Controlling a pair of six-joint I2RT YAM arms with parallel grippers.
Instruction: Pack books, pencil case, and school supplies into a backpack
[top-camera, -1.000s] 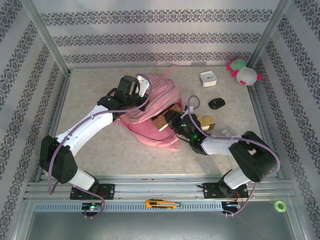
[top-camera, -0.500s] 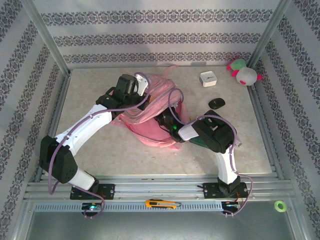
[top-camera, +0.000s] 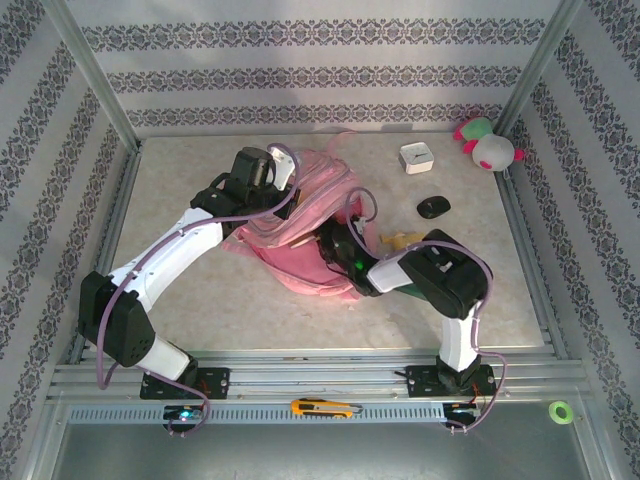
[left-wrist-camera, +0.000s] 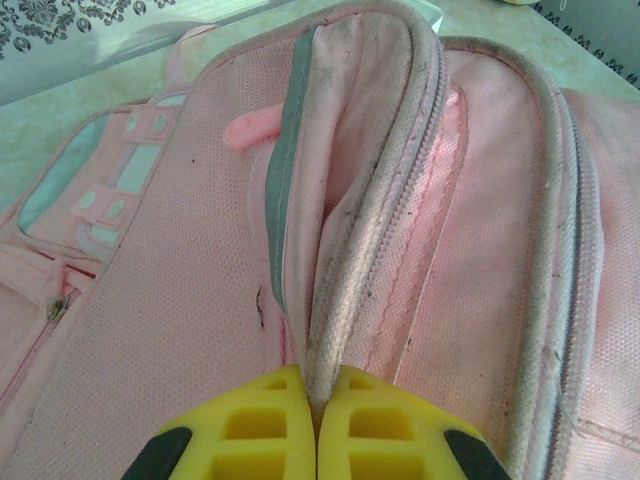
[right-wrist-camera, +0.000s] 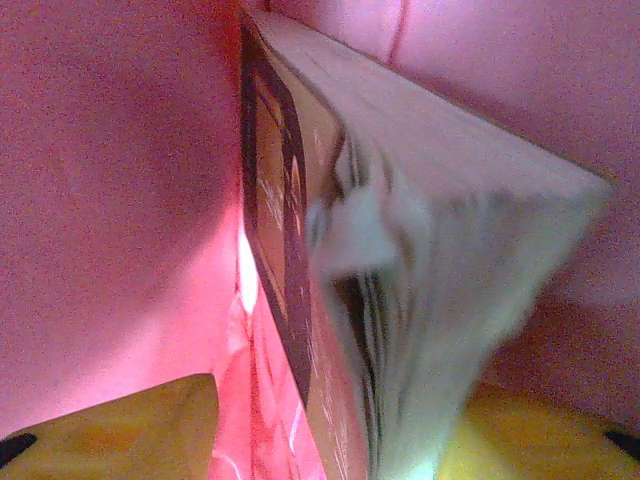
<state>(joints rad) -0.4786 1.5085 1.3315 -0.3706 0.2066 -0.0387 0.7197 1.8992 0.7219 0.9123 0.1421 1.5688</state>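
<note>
Left pincer (left-wrist-camera: 316, 405): together, clamped on backpack (left-wrist-camera: 170, 260) zip edge.
Right pincer (right-wrist-camera: 330, 440): apart inside backpack, book (right-wrist-camera: 430, 150) between its 2 fingers.
Backpack: middle of table (top-camera: 230, 315).

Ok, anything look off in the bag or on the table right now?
In the right wrist view the book inside the backpack has its near page edges fanned apart instead of lying closed, between the parted fingers of the right gripper. They're blurred, so creasing can't be judged. Nothing else stands out.
</note>
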